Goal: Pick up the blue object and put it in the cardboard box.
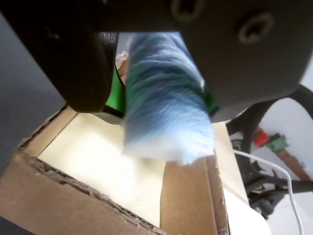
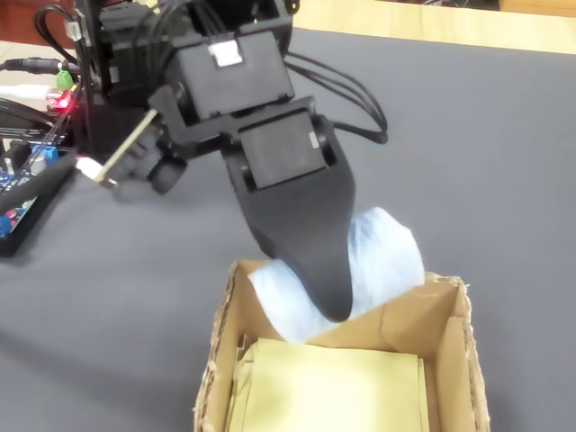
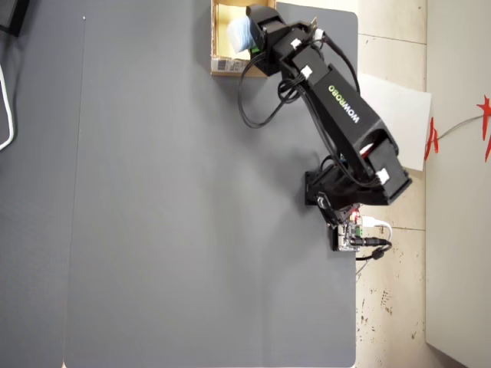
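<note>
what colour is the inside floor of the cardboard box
Pale yellow-cream, against tan outer walls; the cardboard box shows it best in the wrist view, under the blue object.
</note>
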You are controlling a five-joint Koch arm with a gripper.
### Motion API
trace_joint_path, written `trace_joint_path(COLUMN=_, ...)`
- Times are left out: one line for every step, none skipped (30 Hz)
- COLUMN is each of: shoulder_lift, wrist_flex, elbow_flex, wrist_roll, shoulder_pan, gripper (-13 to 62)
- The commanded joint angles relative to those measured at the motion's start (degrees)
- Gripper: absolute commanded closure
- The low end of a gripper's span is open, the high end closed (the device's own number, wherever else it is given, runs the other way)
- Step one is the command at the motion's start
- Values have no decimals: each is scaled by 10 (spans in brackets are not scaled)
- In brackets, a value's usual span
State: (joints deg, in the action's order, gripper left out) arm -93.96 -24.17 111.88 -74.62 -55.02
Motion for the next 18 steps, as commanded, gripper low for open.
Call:
trace_joint_path(shoulder_lift=-9, wrist_flex=11, elbow_flex=-44, wrist_roll=-16, shoulder_pan=-4, gripper=201)
trace_joint_path(shoulder_lift=-10, wrist_flex=11, elbow_flex=-44, wrist_roll=-18, shoulder_pan=-3, gripper=201)
trace_joint_path(shoulder_lift=-11, wrist_flex=11, elbow_flex=-44, wrist_roll=-18, shoulder_pan=-3, gripper=200)
trace_joint_path(shoulder_lift=-12, wrist_flex=11, elbow_flex=-44, wrist_roll=-20, shoulder_pan=-2, gripper=192)
trace_joint_path(shoulder_lift=-14, wrist_flex=11, elbow_flex=-43, wrist_roll=-26, shoulder_pan=0, gripper=186)
trace_joint_path(shoulder_lift=-16, wrist_flex=12, elbow_flex=-42, wrist_roll=-33, shoulder_pan=1, gripper=186)
trace_joint_path(shoulder_lift=-21, wrist_flex=20, elbow_flex=-40, wrist_roll=-36, shoulder_pan=3, gripper=185)
trace_joint_path(shoulder_lift=-25, wrist_flex=27, elbow_flex=-37, wrist_roll=-45, shoulder_pan=5, gripper=185)
trace_joint_path(shoulder_lift=-31, wrist_flex=37, elbow_flex=-34, wrist_roll=-54, shoulder_pan=11, gripper=185)
trace_joint_path(shoulder_lift=-40, wrist_flex=50, elbow_flex=-29, wrist_roll=-63, shoulder_pan=20, gripper=185)
trace_joint_path(shoulder_lift=-48, wrist_flex=60, elbow_flex=-22, wrist_roll=-72, shoulder_pan=29, gripper=185)
trace_joint_path(shoulder_lift=-61, wrist_flex=73, elbow_flex=-12, wrist_roll=-86, shoulder_pan=43, gripper=185)
trace_joint_path(shoulder_lift=-70, wrist_flex=80, elbow_flex=-4, wrist_roll=-105, shoulder_pan=56, gripper=176)
trace_joint_path(shoulder_lift=-80, wrist_flex=85, elbow_flex=3, wrist_roll=-129, shoulder_pan=73, gripper=163)
trace_joint_path(shoulder_lift=-91, wrist_flex=88, elbow_flex=10, wrist_roll=-145, shoulder_pan=90, gripper=156)
trace_joint_path(shoulder_lift=-109, wrist_flex=99, elbow_flex=25, wrist_roll=-165, shoulder_pan=116, gripper=156)
trace_joint_path(shoulder_lift=-121, wrist_flex=111, elbow_flex=37, wrist_roll=-178, shoulder_pan=133, gripper=156)
trace_joint_path(shoulder_lift=-132, wrist_flex=125, elbow_flex=49, wrist_roll=-191, shoulder_pan=150, gripper=156)
